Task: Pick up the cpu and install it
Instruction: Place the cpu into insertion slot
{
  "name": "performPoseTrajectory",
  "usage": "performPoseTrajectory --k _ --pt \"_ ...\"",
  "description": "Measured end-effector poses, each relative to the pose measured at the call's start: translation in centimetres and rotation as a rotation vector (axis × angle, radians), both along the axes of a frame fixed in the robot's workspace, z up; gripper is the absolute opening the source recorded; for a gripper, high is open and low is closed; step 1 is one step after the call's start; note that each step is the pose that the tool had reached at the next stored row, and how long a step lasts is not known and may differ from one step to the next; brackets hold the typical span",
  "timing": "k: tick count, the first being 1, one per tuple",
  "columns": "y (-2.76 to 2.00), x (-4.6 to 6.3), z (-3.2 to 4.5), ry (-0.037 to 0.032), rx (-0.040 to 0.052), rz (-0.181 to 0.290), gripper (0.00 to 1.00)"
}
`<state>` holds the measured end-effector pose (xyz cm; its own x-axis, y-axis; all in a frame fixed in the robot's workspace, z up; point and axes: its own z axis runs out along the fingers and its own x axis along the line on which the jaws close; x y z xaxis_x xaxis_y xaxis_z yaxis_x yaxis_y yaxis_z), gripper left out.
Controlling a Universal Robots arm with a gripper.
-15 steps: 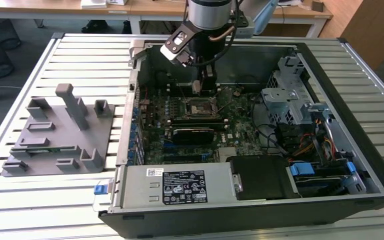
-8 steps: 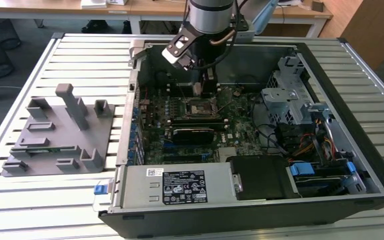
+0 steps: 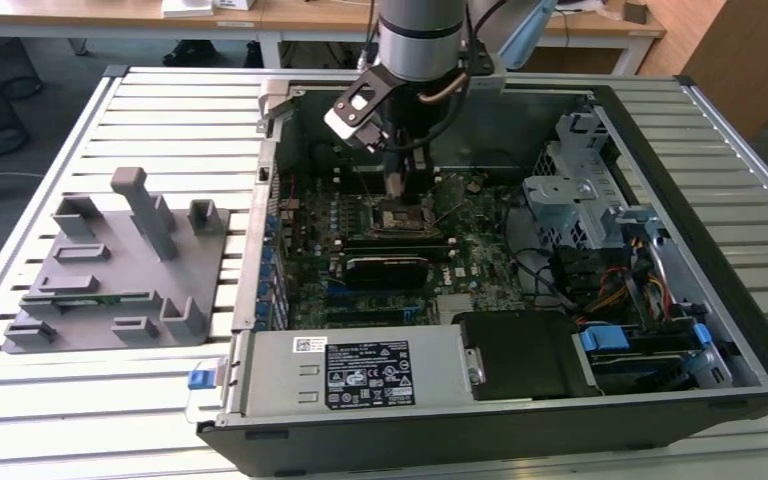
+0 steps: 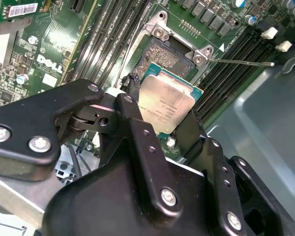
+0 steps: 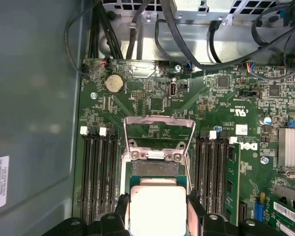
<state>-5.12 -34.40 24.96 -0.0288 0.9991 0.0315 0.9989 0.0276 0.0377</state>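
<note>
Black fingers (image 4: 142,132) of my end effector (image 4: 164,110) are clamped on the cpu (image 4: 169,101) by two opposite edges, so its flat silver top is free. It hangs just over the open socket (image 4: 164,54), not in it yet (the metal lid frame (image 5: 160,129) is flipped up out of the way). Memory slots (image 5: 101,172) crowd both sides and a thin lever (image 4: 241,62) sticks out nearby, so I have little room. In the exterior view the grey fixture (image 3: 104,270) sits on the counter (image 3: 91,410) at 9 o'clock from the computer case (image 3: 491,440).
</note>
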Motion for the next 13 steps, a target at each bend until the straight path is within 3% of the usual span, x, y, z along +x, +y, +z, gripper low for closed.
performPoseTrajectory --k 13 --pt "0.0 0.0 -1.76 -0.0001 0.0002 -0.023 0.54"
